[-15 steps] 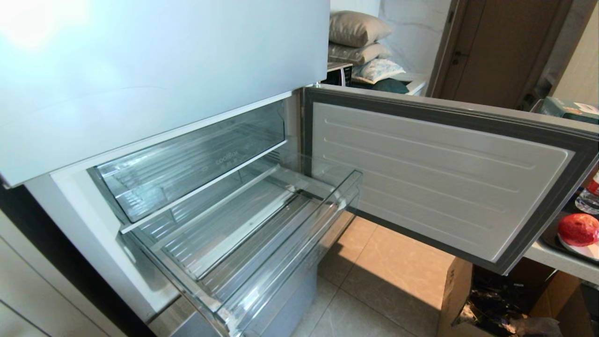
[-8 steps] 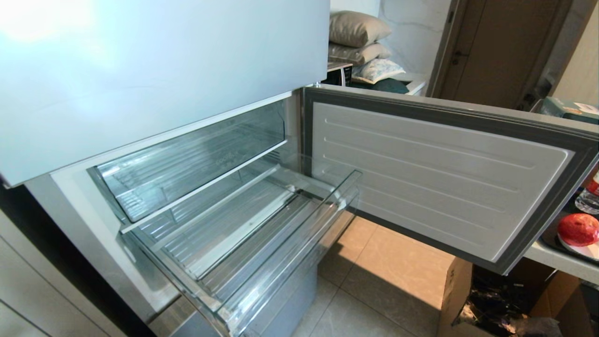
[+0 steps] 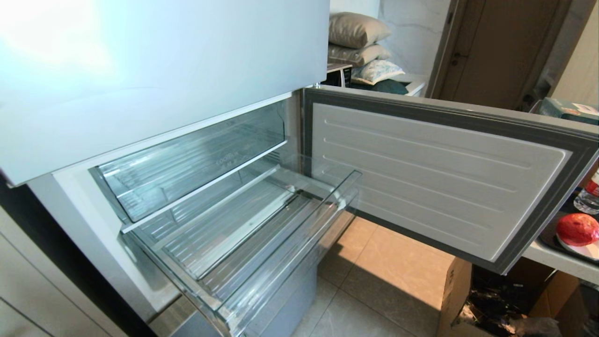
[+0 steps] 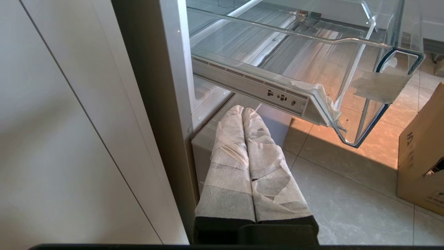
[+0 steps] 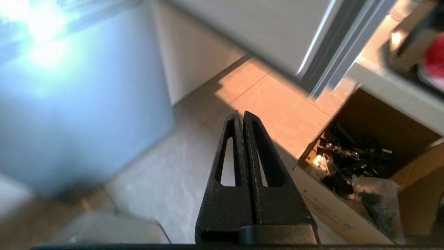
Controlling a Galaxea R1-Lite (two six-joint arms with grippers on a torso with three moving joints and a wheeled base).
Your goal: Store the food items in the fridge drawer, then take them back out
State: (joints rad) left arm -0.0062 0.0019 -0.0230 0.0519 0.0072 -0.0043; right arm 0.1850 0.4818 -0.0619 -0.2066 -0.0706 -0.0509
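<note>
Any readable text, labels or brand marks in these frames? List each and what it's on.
"coolBox", faint and only roughly readable: embossed on the clear front of the upper bin in the head view.
Dark printed mark, cut off at the frame edge, not readable: side of the cardboard box in the left wrist view.
Print on the teal box on the counter: too small to read.
Red label on the bottle: too small to read.
Nothing else legible.

Your left hand (image 4: pixel 251 163): two long fingers (image 4: pixel 229 163) wrapped in white, torn tape w/ black bases. Your right hand (image 5: pixel 241 118): bare black tapered fingers (image 5: pixel 263 166) w/ triangular cut-outs.
</note>
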